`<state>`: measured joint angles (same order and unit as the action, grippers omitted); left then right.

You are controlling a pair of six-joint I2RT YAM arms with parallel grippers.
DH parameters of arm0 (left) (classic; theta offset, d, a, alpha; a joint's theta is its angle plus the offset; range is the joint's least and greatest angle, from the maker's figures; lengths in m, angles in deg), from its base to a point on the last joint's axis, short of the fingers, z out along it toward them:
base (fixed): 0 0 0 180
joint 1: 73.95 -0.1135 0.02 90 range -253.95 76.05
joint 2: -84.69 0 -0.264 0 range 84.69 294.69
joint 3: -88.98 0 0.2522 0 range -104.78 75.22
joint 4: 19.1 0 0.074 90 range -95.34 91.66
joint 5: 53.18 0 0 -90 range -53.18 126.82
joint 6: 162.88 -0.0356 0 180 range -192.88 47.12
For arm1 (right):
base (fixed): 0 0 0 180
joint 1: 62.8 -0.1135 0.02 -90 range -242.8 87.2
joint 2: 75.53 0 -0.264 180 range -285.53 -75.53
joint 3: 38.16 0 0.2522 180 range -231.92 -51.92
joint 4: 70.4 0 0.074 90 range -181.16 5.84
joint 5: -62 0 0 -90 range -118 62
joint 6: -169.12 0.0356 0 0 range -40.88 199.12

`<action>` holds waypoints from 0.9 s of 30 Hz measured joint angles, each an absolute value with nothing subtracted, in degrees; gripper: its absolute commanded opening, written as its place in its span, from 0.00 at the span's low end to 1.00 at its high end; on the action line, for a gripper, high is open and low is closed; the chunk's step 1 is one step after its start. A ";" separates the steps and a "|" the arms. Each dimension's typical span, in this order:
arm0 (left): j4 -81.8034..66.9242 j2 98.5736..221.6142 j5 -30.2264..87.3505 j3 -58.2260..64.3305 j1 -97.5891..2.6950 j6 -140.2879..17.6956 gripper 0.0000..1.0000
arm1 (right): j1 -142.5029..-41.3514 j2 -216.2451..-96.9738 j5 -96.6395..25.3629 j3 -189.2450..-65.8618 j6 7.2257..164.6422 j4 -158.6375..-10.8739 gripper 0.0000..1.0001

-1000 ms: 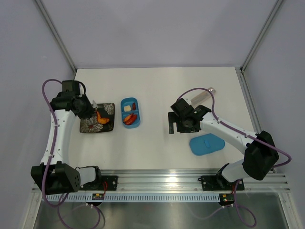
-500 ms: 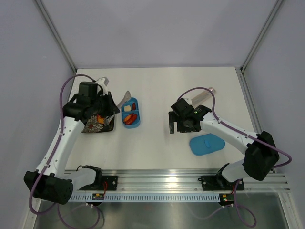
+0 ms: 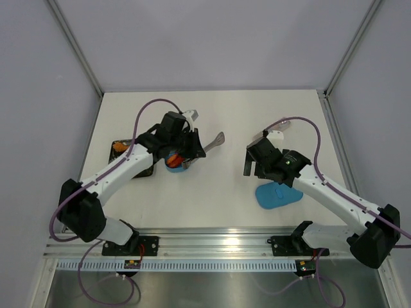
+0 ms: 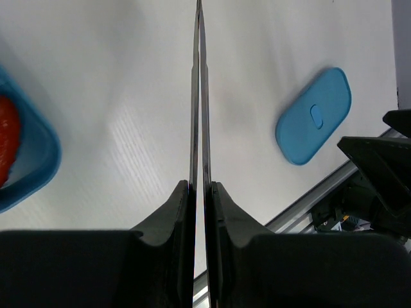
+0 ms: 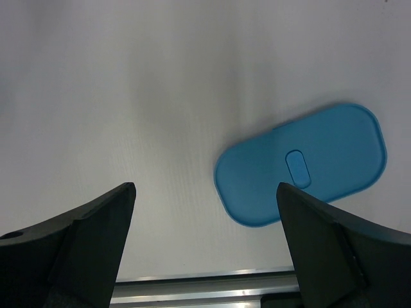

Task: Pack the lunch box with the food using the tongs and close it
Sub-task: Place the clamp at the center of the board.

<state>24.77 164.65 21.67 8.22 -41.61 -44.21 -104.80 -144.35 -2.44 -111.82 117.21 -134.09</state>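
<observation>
Left jaws: closed on the tongs (image 4: pixel 199 96). The two dark fingers (image 4: pixel 176 215) press the slim metal arms from both sides, so that only a thin gap is between the arms.
Tongs: held by the left arm (image 3: pixel 122 170). In the top view they stick out from the jaws toward the right, over bare tabletop (image 3: pixel 231 115), and their free end does not touch anything.
Right jaws: wide open and holding nothing. The wrist view shows both fingers (image 5: pixel 96 224) far apart, with only the tabletop and the lid below them.
Lunch box (image 3: pixel 174 165): it stands open on the left half of the tabletop, just right of the plate. The wrist of the left arm covers most of it in the top view.
Food: an orange-red piece (image 3: pixel 172 158) lies in the lunch box. The left wrist view shows a red piece at the picture's left edge, inside the blue wall. A small orange piece is on the plate. Which compartment holds what, I cannot tell.
Plate (image 3: pixel 119 149): dark, mostly hidden under the left arm.
Lid (image 3: pixel 277 194): flat on the tabletop, on the right side near the front rail, well apart from the lunch box. The right arm (image 3: pixel 334 196) is above it, not touching.
</observation>
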 measured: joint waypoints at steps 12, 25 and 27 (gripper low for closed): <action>17.97 179.97 21.29 7.59 -36.84 -41.83 0.70 | -104.54 -139.41 1.70 -108.21 121.58 -139.99 0.99; 22.32 180.41 20.62 2.10 -35.97 -44.08 0.89 | -102.53 -140.17 2.20 -108.26 121.14 -139.43 0.99; 24.05 179.75 21.49 0.96 -35.97 -44.63 0.90 | -101.39 -140.85 1.28 -108.43 120.75 -139.23 0.99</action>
